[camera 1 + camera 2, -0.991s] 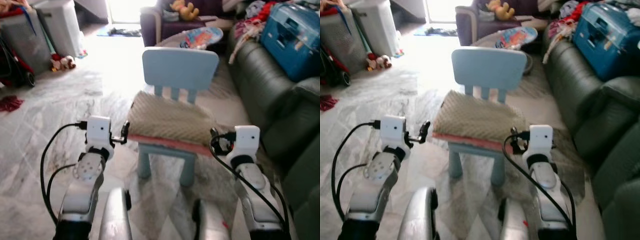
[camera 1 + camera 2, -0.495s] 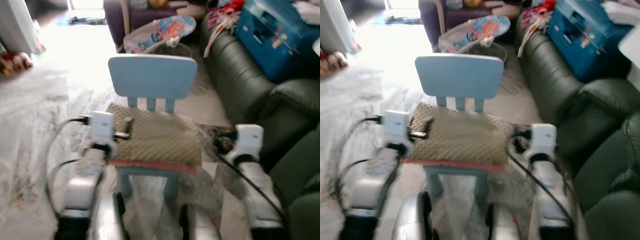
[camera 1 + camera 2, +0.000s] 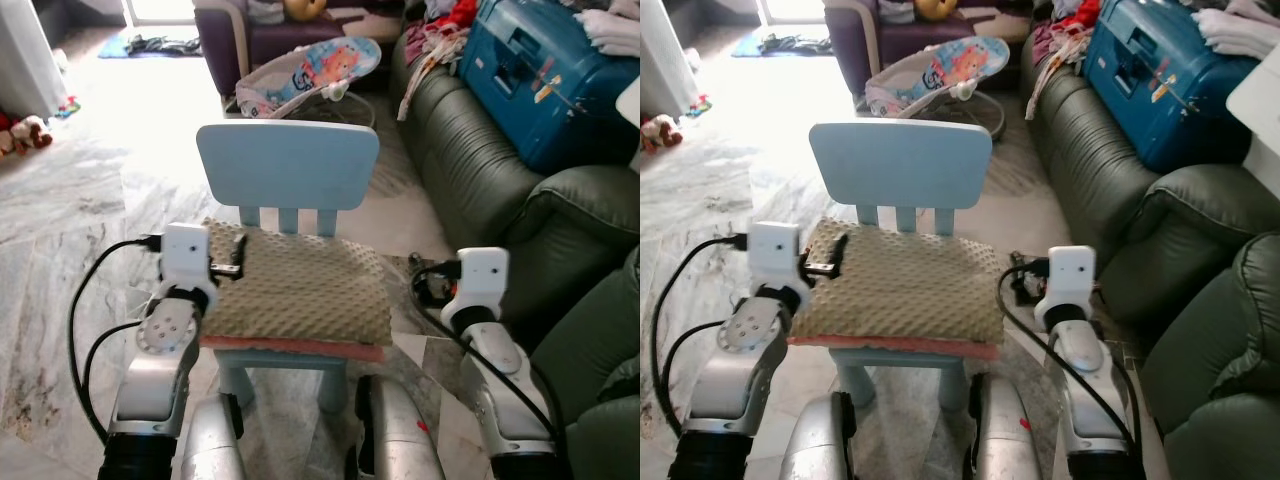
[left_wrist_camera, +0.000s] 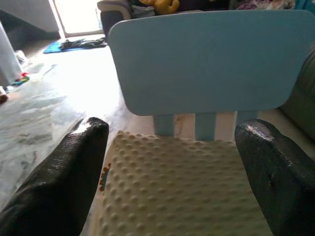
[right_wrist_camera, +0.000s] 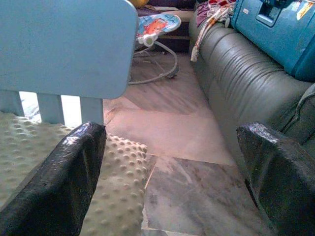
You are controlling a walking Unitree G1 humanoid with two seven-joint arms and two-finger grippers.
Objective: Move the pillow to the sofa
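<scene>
Left tool [image 4: 170, 162] fingers spread wide, over the near-left part of the pillow [image 3: 295, 290], holding nothing. Right tool [image 5: 170, 162] also spread wide, empty, at the pillow's right edge: its inner finger [image 5: 59, 182] is by the pillow corner, its outer finger toward the sofa [image 3: 480, 150]. One pillow, beige, bumpy, pink underside, lies flat on the seat of one light blue chair [image 3: 288, 165], between the two tools; it overhangs the seat edge on the near side. Just beyond the tools, the chair backrest stands upright. Below and ahead of the right tool, a strip of bare marble floor [image 5: 172, 128] separates chair and sofa. One blue case [image 3: 555, 75] sits on the sofa farther off. Beyond the chair, one baby bouncer [image 3: 305, 75]; open floor lies to the left.
</scene>
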